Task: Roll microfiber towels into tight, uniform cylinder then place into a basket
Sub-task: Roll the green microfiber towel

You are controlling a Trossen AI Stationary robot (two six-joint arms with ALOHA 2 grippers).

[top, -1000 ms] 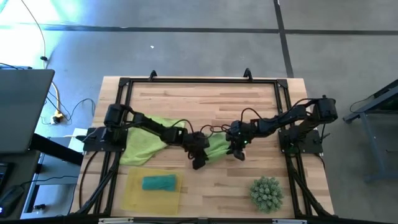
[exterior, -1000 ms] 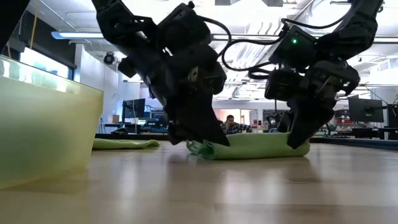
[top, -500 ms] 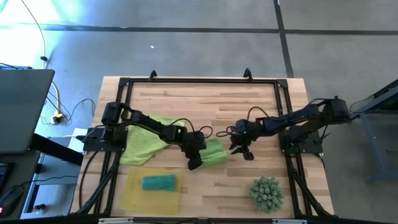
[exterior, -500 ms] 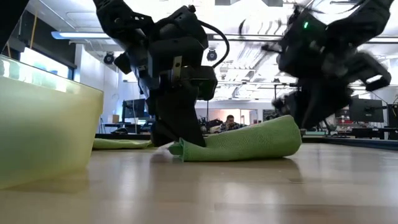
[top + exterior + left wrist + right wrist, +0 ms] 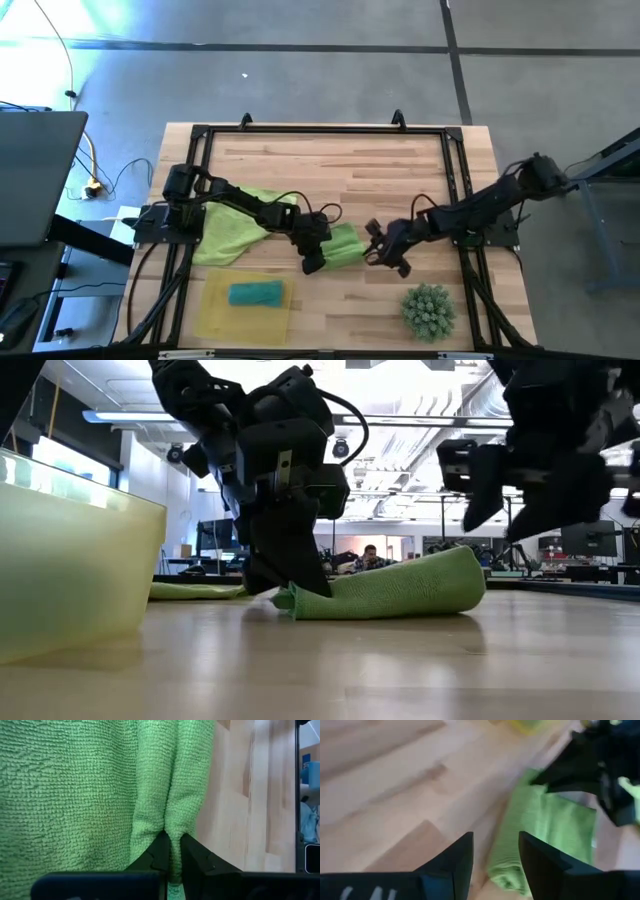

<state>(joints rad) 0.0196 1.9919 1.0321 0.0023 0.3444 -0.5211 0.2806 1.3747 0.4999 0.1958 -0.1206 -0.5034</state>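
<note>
A shallow rectangular translucent yellow basket (image 5: 245, 310) is found at the near left of the wooden tabletop (image 5: 330, 165); one rolled teal microfiber towel (image 5: 255, 293) is held inside it. In the low view the basket's yellow wall (image 5: 70, 575) is seen at the far left.

Behind the basket, a flat light-green microfiber towel (image 5: 228, 228) is spread beneath the left arm.

At table centre, a partly rolled green microfiber towel (image 5: 342, 246) is laid on the wood (its roll thick at one end, tapered at the other). The left gripper (image 5: 313, 262) is set down at its tapered end, the two fingers pinched together on a fold of the cloth (image 5: 170, 845).

Just right of the roll, the right gripper (image 5: 385, 258) is held above the table, apart from the towel; its fingers (image 5: 450, 865) are parted and nothing is held between them.

A spiky pale-green ball-shaped plant (image 5: 430, 310) is stood at the near right, well apart from the towels.
</note>
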